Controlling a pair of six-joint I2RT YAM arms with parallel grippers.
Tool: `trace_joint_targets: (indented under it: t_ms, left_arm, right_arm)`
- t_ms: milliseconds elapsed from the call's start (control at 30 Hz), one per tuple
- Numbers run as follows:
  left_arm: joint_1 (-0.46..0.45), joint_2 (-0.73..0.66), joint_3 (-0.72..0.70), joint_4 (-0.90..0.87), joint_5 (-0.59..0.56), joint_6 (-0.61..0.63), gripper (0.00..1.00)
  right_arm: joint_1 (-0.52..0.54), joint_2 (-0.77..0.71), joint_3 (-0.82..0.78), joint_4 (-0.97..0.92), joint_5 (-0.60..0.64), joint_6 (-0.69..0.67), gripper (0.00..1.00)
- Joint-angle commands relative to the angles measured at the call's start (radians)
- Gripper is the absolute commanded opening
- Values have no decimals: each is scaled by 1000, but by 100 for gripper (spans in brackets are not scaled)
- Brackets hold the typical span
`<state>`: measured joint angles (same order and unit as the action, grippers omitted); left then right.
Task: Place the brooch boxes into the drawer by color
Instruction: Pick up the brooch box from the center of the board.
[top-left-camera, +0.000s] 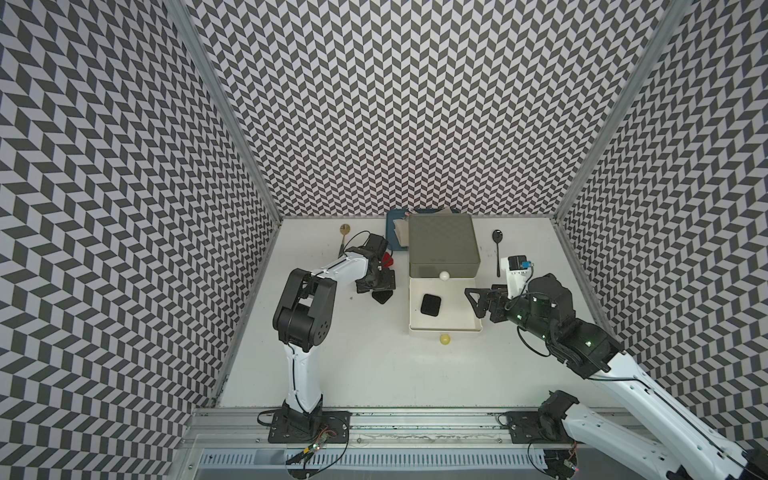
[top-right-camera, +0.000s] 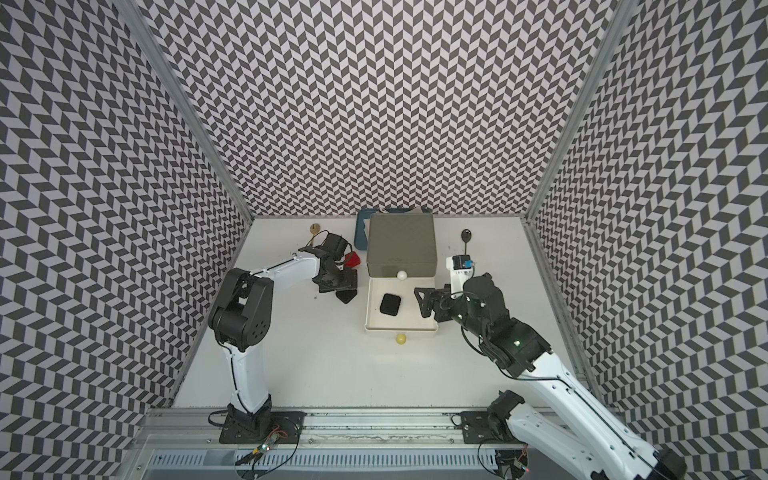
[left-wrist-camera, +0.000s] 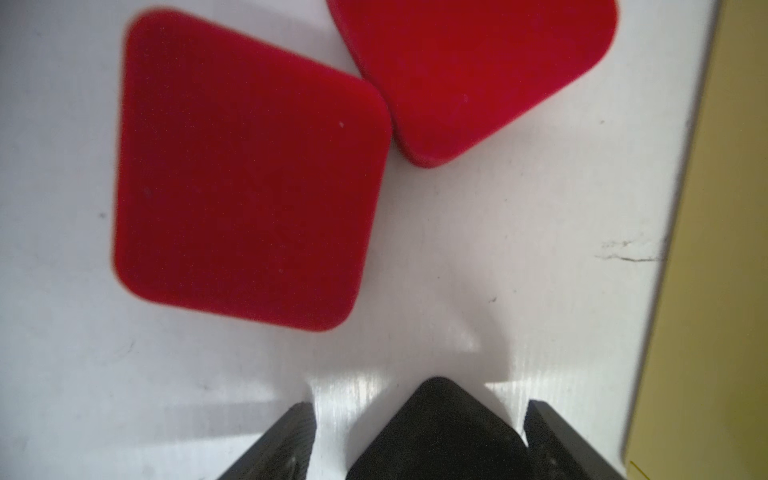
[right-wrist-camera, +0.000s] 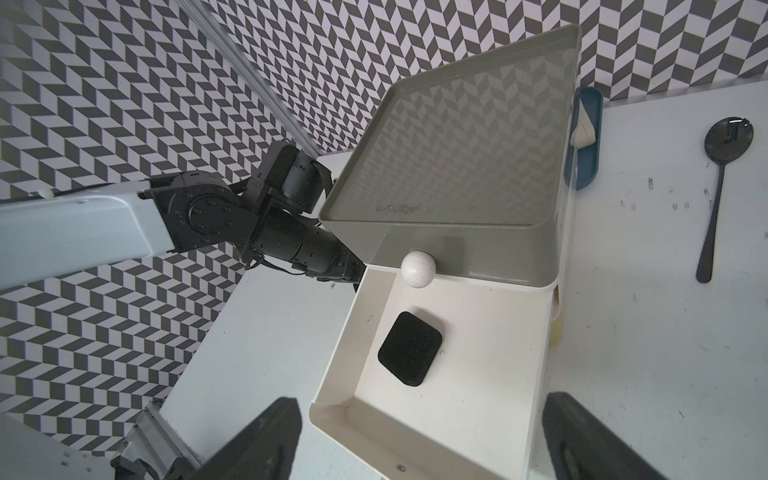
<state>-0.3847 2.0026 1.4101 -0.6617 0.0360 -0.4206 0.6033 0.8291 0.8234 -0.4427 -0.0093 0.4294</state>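
Straddling a black box (left-wrist-camera: 436, 449), the left gripper (left-wrist-camera: 420, 415) stands released, bare worktop (top-left-camera: 374, 365) showing either side. One red box (left-wrist-camera: 249, 174) and a cropped red box (left-wrist-camera: 478, 70) lie beyond, perhaps touching at a corner; from above the arm (top-left-camera: 332, 266) hides most of both. A second black box (top-left-camera: 431, 305) lies in the pulled-out white drawer (top-left-camera: 444, 329), the right gripper (top-left-camera: 476, 302) spread and empty beside it. A blue tray (top-left-camera: 390, 232) sits half hidden behind the chest (top-left-camera: 442, 245). Chevron walls (top-left-camera: 415, 104) enclose the white worktop.
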Motion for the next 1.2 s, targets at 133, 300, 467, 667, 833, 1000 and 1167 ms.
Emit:
trace_joint_targets:
  t_ms: [133,300,467,667,833,1000,1167]
  left_arm:
    - [-1,-31,-3,-27,32,-3,86]
    - [-5,-59,-34,-51,46,18,85]
    - [-9,-99,-69,-49,86,79,86]
    - [-29,-96,-68,-62,96,129,95]
    - [-31,-84,-86,-50,98,113,94]
    - [-31,-73,-82,-47,93,92,84]
    - [-30,-64,-68,-64,50,88,77]
  right_arm:
    - [-6,5,-13,60,-14,-3,95]
    - [-5,9,-18,51,-20,-4,95]
    - [-6,5,-29,58,-19,-4,95]
    - [-6,16,-27,69,-31,0,95]
    - [-7,16,-30,65,-27,-2,95]
    - [-6,18,-33,65,-32,-1,95]
    - [-7,21,-35,66,-31,-3,95]
